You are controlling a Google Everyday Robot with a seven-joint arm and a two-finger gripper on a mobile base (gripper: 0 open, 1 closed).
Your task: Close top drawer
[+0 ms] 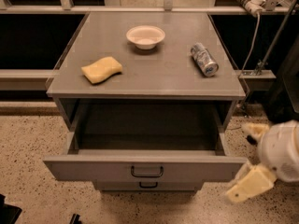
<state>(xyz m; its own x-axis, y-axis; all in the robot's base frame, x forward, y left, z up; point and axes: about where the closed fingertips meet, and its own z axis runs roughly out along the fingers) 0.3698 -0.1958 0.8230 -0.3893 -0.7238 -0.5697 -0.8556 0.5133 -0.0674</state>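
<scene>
The top drawer (145, 169) of the grey cabinet is pulled wide out toward me. Its inside is dark and looks empty. Its flat front panel carries a dark loop handle (146, 171). A lower drawer front (148, 185) with a similar handle sits shut beneath it. My gripper (247, 183), cream-coloured on a white rounded arm (280, 150), hangs at the lower right, just beside the right end of the drawer's front panel. I cannot tell whether it touches the panel.
On the cabinet top (154, 73) lie a yellow sponge (101, 69), a white bowl (145, 36) and a tipped drink can (204, 59). A cable and stand (261, 55) are at the right. The floor is speckled.
</scene>
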